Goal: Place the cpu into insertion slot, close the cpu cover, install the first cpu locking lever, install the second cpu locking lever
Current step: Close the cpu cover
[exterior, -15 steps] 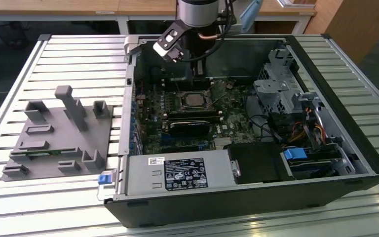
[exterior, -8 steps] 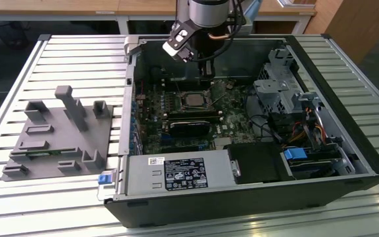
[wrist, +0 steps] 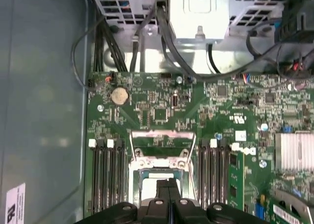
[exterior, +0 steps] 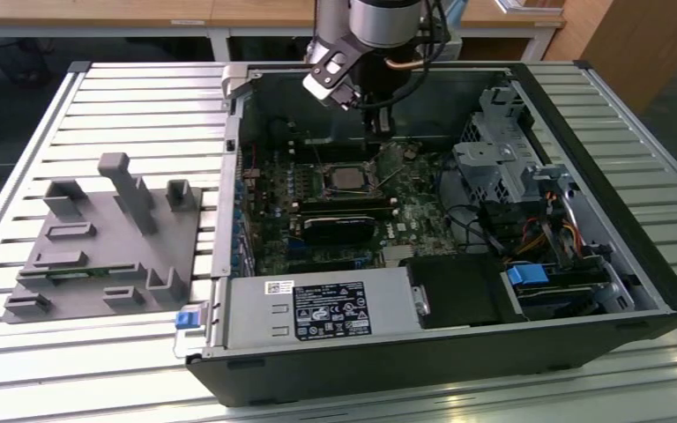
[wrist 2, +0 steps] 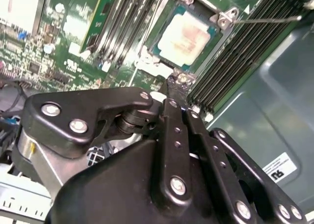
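over on the exterior view's left, a grey fixture (exterior: 103, 238) sits on the slatted table (exterior: 138, 97), well apart from the work. next to it is the open computer case (exterior: 433, 370), with the arm reaching down into its far end.

the gripper (exterior: 376, 130) hangs just above the board. in both wrist views its jaws are pressed narrow, tip against tip, and i can see nothing between them (wrist 2: 179, 86). the cpu (wrist 2: 186, 35) already lies flat in the insertion slot (wrist: 135, 182), silvery top up, just beside the fingertips. in the first wrist view the cpu cover (wrist: 162, 134) looks swung back off the socket, not yet closed. a thin locking lever (wrist 2: 265, 20) sticks out free over the memory slots (wrist: 105, 175). further toward the exterior view's right are the drive cage (exterior: 492, 167) and its cables.

my worry is that the chip is unclamped. if those narrow tips come down slightly off line, they could nudge it in the socket or scrape the board. the wire lever is springy and could slip off such slim tips.
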Robot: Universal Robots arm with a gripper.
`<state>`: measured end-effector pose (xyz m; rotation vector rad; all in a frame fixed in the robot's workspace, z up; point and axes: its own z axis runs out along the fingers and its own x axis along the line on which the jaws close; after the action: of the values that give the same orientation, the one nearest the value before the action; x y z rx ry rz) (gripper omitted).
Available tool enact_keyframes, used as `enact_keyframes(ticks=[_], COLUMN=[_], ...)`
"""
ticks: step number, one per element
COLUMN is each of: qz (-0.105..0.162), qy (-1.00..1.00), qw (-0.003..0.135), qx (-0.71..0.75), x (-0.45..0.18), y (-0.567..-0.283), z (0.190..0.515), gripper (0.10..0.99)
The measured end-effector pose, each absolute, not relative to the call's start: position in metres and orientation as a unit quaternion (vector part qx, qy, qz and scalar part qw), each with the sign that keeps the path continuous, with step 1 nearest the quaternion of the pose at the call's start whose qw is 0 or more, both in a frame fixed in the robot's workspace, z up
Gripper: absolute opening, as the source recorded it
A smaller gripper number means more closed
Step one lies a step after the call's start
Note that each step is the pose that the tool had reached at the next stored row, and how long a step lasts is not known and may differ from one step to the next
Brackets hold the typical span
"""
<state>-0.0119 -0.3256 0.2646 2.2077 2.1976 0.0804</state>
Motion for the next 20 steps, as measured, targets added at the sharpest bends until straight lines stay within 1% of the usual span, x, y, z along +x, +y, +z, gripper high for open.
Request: enact_keyframes(ticks=[8, 20], qz=[0.026, 0.025], qy=[0.706, 0.714], qw=[0.013, 0.012], qx=[0.708, 0.699], x=[-0.006, 0.026], y=[-0.325, -0.325], z=[0.273, 0.269], gripper=[0.106, 0.106])
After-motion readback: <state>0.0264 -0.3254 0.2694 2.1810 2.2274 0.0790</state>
